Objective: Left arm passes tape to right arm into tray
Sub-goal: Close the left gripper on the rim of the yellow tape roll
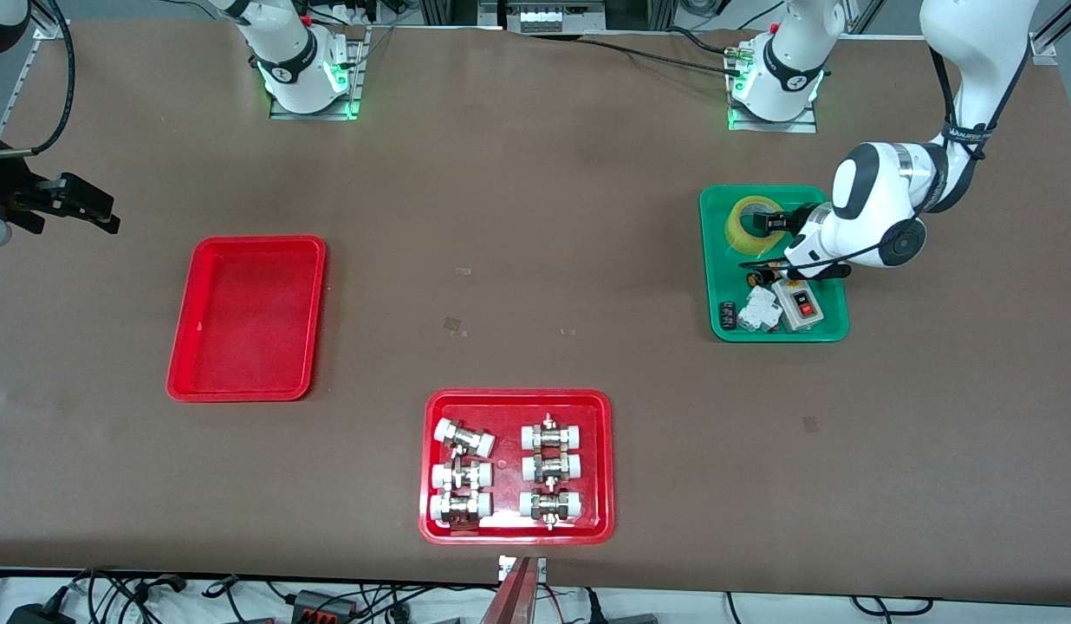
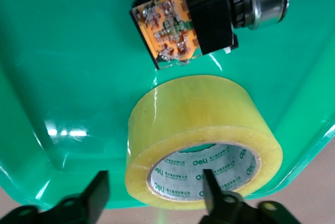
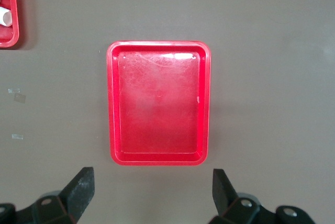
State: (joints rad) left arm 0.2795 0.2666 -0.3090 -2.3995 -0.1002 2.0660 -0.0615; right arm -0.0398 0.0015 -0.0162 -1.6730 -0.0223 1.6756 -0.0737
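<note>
The tape (image 1: 752, 224) lies in the green tray (image 1: 717, 260) at the left arm's end of the surface (image 1: 518, 217), beside an orange circuit part (image 2: 167, 30). The left gripper (image 2: 152, 195) is low over it, jaws spread wide, one finger (image 2: 212, 190) inside the core and the other (image 2: 97, 195) outside the roll, not clamped. The right gripper (image 3: 152, 192) waits above the surface near the red tray (image 1: 248, 318), jaws wide and holding nothing.
</note>
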